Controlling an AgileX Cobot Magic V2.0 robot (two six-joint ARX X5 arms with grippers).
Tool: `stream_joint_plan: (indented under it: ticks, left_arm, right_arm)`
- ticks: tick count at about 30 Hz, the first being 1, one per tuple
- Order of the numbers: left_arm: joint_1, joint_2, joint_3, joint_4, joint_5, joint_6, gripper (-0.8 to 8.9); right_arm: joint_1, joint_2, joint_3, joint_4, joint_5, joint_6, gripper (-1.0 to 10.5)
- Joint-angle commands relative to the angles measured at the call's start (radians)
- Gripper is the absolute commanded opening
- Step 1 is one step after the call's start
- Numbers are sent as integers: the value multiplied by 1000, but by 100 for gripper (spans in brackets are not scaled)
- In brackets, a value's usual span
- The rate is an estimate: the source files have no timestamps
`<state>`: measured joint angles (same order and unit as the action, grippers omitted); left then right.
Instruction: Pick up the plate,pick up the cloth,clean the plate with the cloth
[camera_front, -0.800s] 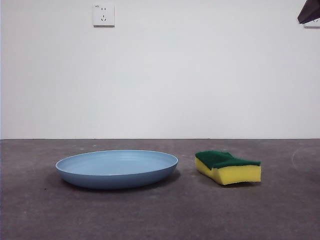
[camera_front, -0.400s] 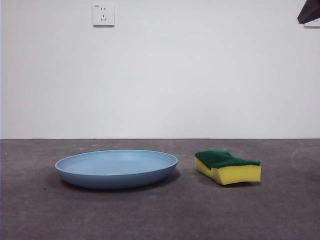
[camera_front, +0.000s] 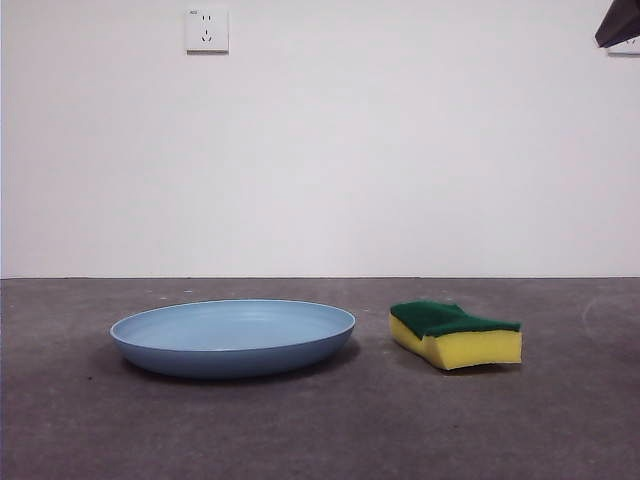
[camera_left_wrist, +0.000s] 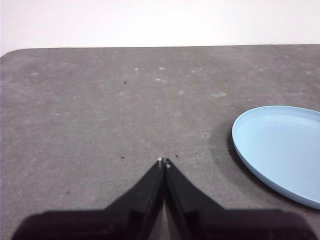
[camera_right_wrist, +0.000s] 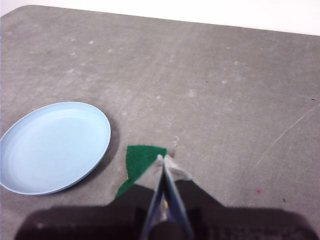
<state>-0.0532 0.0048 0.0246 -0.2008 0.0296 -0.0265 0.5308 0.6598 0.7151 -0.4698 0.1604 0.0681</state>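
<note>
I see the plate (camera_front: 233, 338) flat on the table (camera_front: 320, 430), the cloth (camera_front: 457, 335) just right of it, green side up. My left gripper (camera_left_wrist: 164, 162) and right gripper (camera_right_wrist: 161, 159) hang clenched and empty above them, probably poised to descend.

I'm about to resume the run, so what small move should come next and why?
Probably open the left tool and ease it toward the plate rim. The plate and sponge both lie untouched on the table, apart, both tools are shut and empty, and the plate sits beside the left one. The right tool hovers over the sponge.
</note>
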Motion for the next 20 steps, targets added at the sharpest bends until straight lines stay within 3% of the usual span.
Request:
stream_joint_plan:
  ticks: [1,9,12,14,18,20]
  left_arm:
    - [3,-3,-14,-1,0,-3,-3]
    - [3,-3,-14,-1,-1,-3,-3]
    - [3,-3,-14,0,0,-3,-3]
    - [3,-3,-14,-1,0,-3,-3]
    - [3,-3,-14,-1,0,-3,-3]
    - [3,-3,-14,-1,-1,-3,-3]
  right_arm:
    - [0,-1,-4,13,3,11,2]
    - [0,-7,-4,12,3,2,2]
    - [-29,-47,-4,14,31,-105,2]
    - [-68,-71,-7,15,22,-149,2]
    - [-197,-150,-53,50,14,-152,2]
    - [-272,-200,-96,89,-46,-153,2]
